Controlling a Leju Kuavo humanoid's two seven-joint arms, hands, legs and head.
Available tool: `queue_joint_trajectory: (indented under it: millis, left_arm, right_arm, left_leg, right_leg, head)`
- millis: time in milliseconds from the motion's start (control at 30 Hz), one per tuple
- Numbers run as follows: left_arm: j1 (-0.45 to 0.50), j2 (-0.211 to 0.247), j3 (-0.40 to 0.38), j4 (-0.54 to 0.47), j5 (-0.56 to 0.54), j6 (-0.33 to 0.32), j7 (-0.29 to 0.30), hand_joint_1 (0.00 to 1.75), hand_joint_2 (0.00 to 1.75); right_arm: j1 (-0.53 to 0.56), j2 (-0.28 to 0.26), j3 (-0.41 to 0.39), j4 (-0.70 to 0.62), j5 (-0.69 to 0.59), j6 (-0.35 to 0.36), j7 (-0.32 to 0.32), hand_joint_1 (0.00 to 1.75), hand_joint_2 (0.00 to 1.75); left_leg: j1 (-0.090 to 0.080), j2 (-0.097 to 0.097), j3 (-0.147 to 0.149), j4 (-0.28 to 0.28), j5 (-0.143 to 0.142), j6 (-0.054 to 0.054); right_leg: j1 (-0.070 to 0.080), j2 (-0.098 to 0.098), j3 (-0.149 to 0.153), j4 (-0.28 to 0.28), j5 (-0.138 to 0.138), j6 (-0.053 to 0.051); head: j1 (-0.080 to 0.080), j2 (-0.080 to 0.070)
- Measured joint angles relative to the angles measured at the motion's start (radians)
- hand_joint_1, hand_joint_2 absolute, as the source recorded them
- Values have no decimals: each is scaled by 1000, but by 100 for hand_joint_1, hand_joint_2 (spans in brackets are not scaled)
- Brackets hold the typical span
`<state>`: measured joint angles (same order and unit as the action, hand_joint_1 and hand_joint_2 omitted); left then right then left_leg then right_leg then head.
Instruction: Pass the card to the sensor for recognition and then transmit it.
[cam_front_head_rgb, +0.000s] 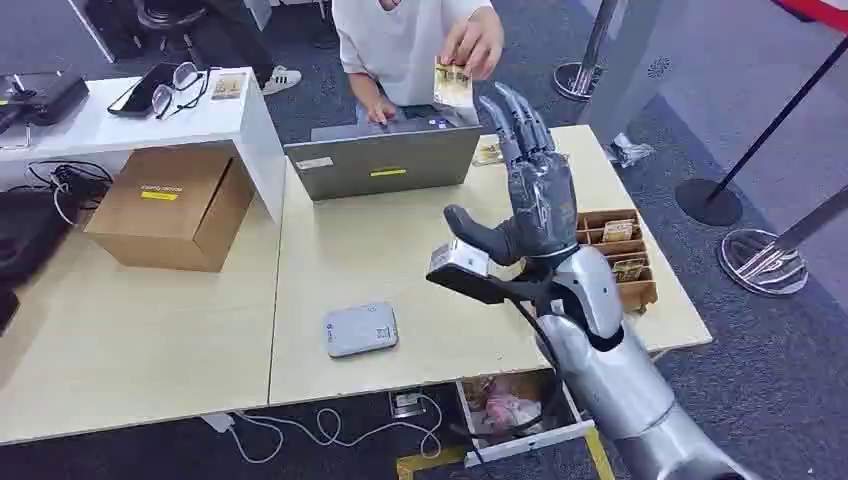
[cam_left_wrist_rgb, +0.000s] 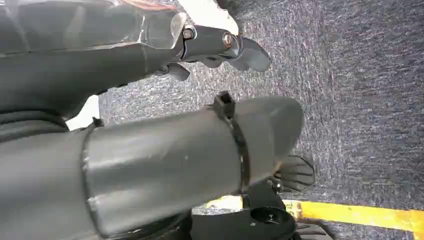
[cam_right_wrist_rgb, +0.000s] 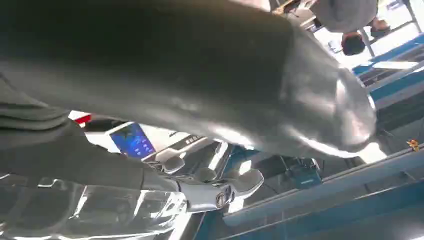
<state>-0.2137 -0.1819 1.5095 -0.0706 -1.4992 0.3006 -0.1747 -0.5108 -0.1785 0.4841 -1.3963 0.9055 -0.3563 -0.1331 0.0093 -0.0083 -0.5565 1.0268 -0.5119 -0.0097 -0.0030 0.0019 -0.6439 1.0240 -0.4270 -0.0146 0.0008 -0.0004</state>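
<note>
My right hand (cam_front_head_rgb: 530, 195) is raised over the table's back right with its fingers spread upward and nothing in it. Just above its fingertips, a person in a white shirt pinches a yellowish card (cam_front_head_rgb: 452, 85) in one hand (cam_front_head_rgb: 475, 42). The grey flat sensor (cam_front_head_rgb: 360, 329) lies on the table near the front edge, to the left of my right arm. In the right wrist view the thick thumb (cam_right_wrist_rgb: 210, 75) and the fingers (cam_right_wrist_rgb: 220, 192) stand apart with nothing between them. My left hand (cam_left_wrist_rgb: 175, 150) hangs over grey carpet, holding nothing, thumb and fingers (cam_left_wrist_rgb: 225, 47) apart.
An open laptop (cam_front_head_rgb: 385, 160) stands at the table's back between the person and the sensor. A wooden card box (cam_front_head_rgb: 615, 255) with more cards sits at the right edge. A cardboard box (cam_front_head_rgb: 170, 205) is on the left table. Stanchion bases (cam_front_head_rgb: 760, 260) stand to the right.
</note>
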Motion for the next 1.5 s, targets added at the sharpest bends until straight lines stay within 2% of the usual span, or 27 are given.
queue_joint_trajectory:
  millis: [200,367,700,733,1133,1500]
  left_arm:
    - [-1,-5,-7,0,0,6,4,0,0]
    - [3,-16,-7,0,0,35,-17,0,0]
    - [3,-17,-7,0,0,40,-7,0,0]
    - [3,-17,-7,0,0,41,-7,0,0]
    - [4,-17,-7,0,0,40,-6,0,0]
    - [13,-17,-4,0,0,40,-16,0,0]
  right_arm:
    - [-71,0,2,91,91,2,19,0,0]
    - [-147,0,13,189,147,8,24,0,0]
    - [-252,13,58,355,159,18,24,0,0]
    - [-256,14,60,362,159,18,24,0,175]
    - [-316,20,92,465,133,-13,3,0,175]
    - [-330,20,124,502,88,-88,43,0,175]
  left_leg:
    - [0,0,0,0,0,0]
    - [0,-1,-1,0,0,0]
    - [0,-1,-1,0,0,0]
    - [0,-1,-1,0,0,0]
    - [0,-1,-1,0,0,0]
    - [0,0,0,0,0,0]
  right_leg:
    - [0,0,0,0,0,0]
    - [0,-1,0,0,0,0]
    - [0,-1,0,0,0,0]
    - [0,0,0,0,0,0]
    - [0,-1,0,0,0,0]
    - [0,0,0,0,0,0]
  head:
    - [0,0]
    - [1,0]
    - [0,0]
    - [1,0]
    - [0,0]
    - [0,0]
